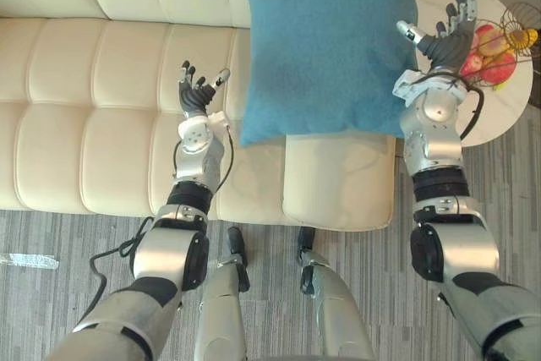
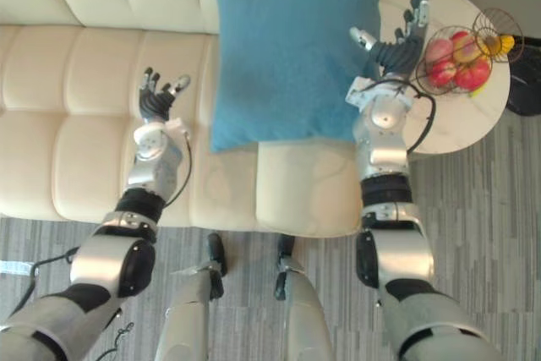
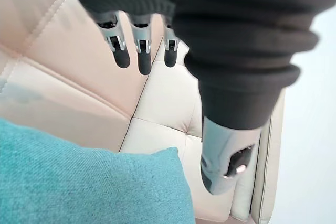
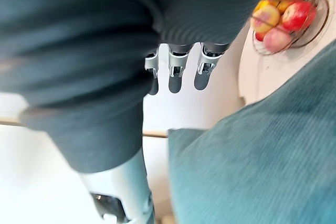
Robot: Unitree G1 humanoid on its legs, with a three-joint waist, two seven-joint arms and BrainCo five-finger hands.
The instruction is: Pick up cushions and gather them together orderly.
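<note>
**Bracketing the teal cushion (image 1: 334, 44) for a two-handed lift**

Reaching stage, by the look of it: cushion propped against the backrest at the right end of the cream sofa (image 1: 84, 82), ungripped. Left hand (image 1: 201, 90) just beside its lower left corner, fingers spread. Right hand (image 1: 448, 35) by its right edge, above the round tabletop (image 1: 503, 103), fingers straight and apart. Next, probably: press both palms inward onto the edges, then lift. Left wrist view: clear gap between fingertips (image 3: 142, 64) and cushion corner. Right wrist view: wire fruit basket (image 4: 289, 14) past the fingers.

Plain teal cushion (image 1: 330, 44), cream tufted sofa (image 1: 84, 82), red and yellow fruit (image 1: 494, 52).
</note>
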